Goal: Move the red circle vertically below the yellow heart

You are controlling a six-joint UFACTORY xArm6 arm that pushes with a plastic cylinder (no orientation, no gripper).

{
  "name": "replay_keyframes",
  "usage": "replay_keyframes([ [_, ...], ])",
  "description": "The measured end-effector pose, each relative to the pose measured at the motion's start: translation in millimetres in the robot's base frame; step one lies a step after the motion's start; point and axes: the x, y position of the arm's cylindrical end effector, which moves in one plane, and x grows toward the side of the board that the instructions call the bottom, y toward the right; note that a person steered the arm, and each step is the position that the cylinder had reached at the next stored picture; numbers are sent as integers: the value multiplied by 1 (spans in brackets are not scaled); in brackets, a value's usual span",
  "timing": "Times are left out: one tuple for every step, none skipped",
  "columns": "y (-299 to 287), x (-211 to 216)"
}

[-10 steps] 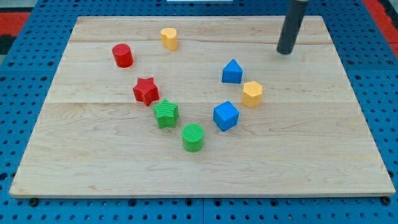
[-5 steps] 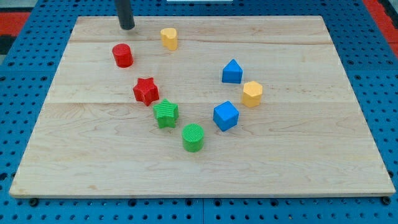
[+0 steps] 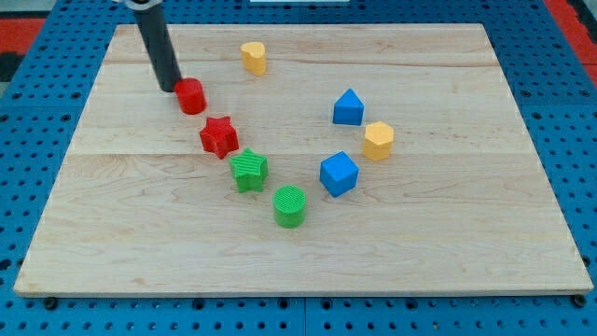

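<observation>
Nearest me sit the green circle (image 3: 290, 206) and blue cube. Beyond them, the red circle (image 3: 191, 96) looks light, rigid and easy to slide. My tip (image 3: 170, 88) has no jaws and touches its left side. Farthest is the yellow heart (image 3: 253, 58), up-right.

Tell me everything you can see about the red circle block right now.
The red circle is a short, solid red cylinder, plain and matte, standing upright on its flat end on the wooden board, toward the view's upper left. My tip sits at its left side, touching or nearly so. The red star lies just below and right of it, apart from it. The yellow heart is farther to the upper right.
</observation>
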Motion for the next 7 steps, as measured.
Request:
replay_keyframes([
  [22, 4],
  [-14, 14],
  [-19, 27],
  [-2, 27],
  [20, 27],
  [45, 27],
  [47, 27],
])
